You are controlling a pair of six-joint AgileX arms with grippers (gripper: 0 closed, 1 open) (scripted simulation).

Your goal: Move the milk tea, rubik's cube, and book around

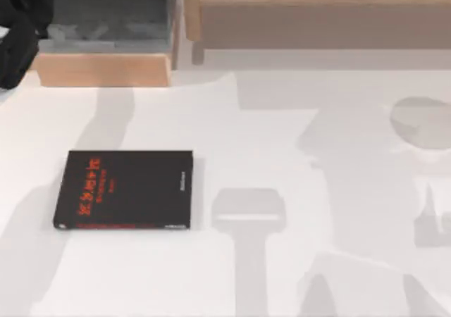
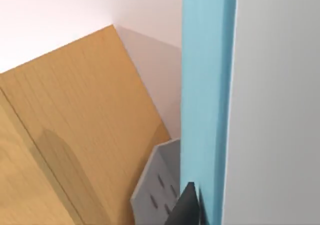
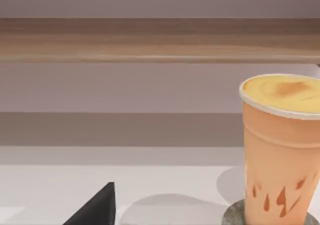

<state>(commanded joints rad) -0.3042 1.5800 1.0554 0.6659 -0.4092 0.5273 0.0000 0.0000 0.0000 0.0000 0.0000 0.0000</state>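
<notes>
The book (image 1: pixel 125 189) lies flat on the white table (image 1: pixel 268 134), left of centre, black cover up with red characters. In the right wrist view the milk tea (image 3: pixel 280 145), a peach-orange cup with a creamy top, stands upright on a grey round coaster (image 3: pixel 235 216). A dark part of my right gripper (image 3: pixel 97 207) shows a short way to the side of the cup, not touching it. My left arm (image 1: pixel 17 28) is at the table's far left corner by the wooden box. The rubik's cube is out of view.
A long wooden shelf (image 1: pixel 317 7) runs along the back. A wooden box (image 1: pixel 106 67) holding a grey bin (image 1: pixel 106 17) stands at the back left. The left wrist view has a wooden panel (image 2: pixel 75 135), a grey perforated piece (image 2: pixel 157 185) and a light blue upright strip (image 2: pixel 205 85).
</notes>
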